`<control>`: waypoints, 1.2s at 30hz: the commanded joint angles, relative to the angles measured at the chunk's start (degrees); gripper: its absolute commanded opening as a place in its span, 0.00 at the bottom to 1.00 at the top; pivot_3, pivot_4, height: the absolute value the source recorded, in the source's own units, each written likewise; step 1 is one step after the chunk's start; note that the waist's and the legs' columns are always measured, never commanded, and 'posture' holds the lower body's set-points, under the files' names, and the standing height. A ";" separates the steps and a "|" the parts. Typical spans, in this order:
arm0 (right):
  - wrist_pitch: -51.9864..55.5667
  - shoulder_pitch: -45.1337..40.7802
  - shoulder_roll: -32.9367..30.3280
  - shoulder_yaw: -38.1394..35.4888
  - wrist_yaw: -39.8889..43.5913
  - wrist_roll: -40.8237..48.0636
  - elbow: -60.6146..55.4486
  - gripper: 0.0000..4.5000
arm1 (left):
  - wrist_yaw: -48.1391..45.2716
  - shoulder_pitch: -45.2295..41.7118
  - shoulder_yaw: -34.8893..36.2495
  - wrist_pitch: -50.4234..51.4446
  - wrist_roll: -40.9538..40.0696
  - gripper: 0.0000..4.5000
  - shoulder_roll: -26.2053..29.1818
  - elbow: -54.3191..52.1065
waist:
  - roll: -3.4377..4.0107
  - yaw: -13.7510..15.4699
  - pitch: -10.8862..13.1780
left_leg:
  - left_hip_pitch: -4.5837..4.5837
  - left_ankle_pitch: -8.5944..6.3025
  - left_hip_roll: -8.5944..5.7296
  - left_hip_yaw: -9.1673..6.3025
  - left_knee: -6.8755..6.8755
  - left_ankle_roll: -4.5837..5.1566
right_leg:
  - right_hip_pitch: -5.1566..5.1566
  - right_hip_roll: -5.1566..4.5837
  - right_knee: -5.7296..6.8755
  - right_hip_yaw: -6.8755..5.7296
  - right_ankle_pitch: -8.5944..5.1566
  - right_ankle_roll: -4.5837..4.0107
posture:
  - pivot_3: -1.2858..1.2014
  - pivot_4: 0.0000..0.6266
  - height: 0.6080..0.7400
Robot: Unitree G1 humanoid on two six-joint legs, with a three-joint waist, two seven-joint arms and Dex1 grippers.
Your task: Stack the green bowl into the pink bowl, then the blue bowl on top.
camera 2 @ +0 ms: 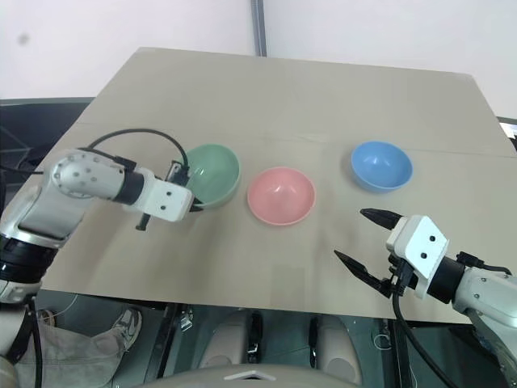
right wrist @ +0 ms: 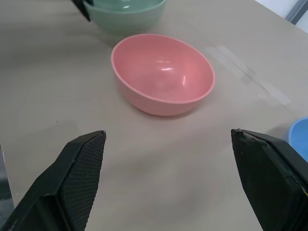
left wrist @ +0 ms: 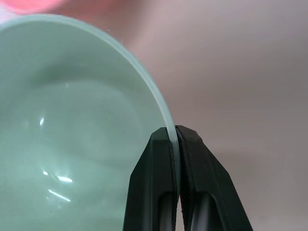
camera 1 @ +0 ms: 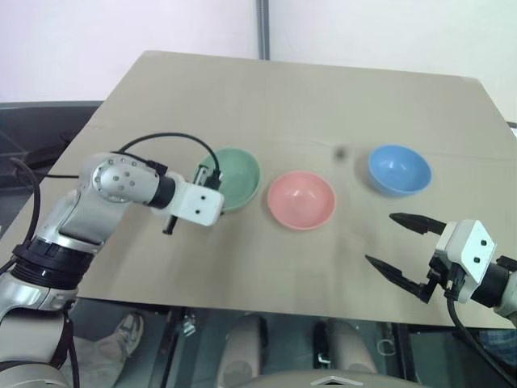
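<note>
You have only just begun: your left tool (left wrist: pixel 174 144) pinches the rim of the green bowl (camera 1: pixel 234 178), which sits on the counter (camera 1: pixel 323 97) beside the pink bowl (camera 1: pixel 300 199). The blue bowl (camera 1: pixel 398 169) waits apart, and your right tool (camera 1: pixel 400 242) hangs wide open, empty. Both stacks are left to do

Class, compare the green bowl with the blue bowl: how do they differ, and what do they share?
The green bowl is mint-coloured; the blue bowl is sky blue. The left gripper pinches the green bowl's rim; nothing touches the blue bowl. Both sit upright on the table, seemingly alike in size.
</note>
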 commanded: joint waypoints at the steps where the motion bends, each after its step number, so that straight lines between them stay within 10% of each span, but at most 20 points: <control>1: -0.20 -0.88 0.16 -1.27 -0.43 -0.68 -1.03 1.00 | -2.28 -8.74 1.78 1.44 -7.41 0.01 -4.53 -1.58 | -0.02 0.42 -0.01 | 0.00 0.00 -0.01 -0.02 0.01 0.00 | 0.01 0.00 0.00 -0.02 0.00 0.00 | 0.52 0.24 1.00; 12: 1.52 0.48 1.76 -2.32 -2.44 -2.13 -2.81 1.00 | -14.15 -16.79 -3.22 -2.12 -14.91 0.01 -10.31 -0.40 | 0.02 -0.19 -0.03 | 0.05 0.05 -0.02 0.01 0.02 -0.08 | 0.03 0.04 0.00 0.08 0.01 0.01 | 0.52 0.24 1.00; 24: 3.97 3.48 3.11 -5.11 -4.16 -1.80 -6.01 1.00 | -10.83 -18.18 -4.40 -3.59 -13.38 0.98 -15.09 5.65 | 0.01 -0.22 -0.04 | 0.03 0.02 -0.03 -0.04 0.04 -0.03 | 0.05 0.03 0.00 0.04 0.01 0.01 | 0.52 0.24 1.00; 30: 3.76 -3.90 0.75 -2.37 -3.74 -4.69 2.20 1.00 | -6.33 -11.72 7.56 20.94 -30.51 0.98 -13.46 -0.51 | 0.06 -0.61 -0.05 | 0.13 0.02 0.04 -0.20 0.02 -0.03 | 0.04 0.04 0.03 0.18 -0.02 0.06 | 0.52 0.24 1.00; 36: -1.02 -21.73 -1.73 9.38 -2.91 -15.16 22.95 1.00 | 0.61 1.77 15.62 21.19 -31.66 0.98 -12.70 -2.97 | 0.06 -1.15 -0.05 | 0.31 0.02 0.02 -0.10 -0.01 -0.02 | 0.11 0.03 0.08 0.27 0.01 0.01 | 0.52 0.24 1.00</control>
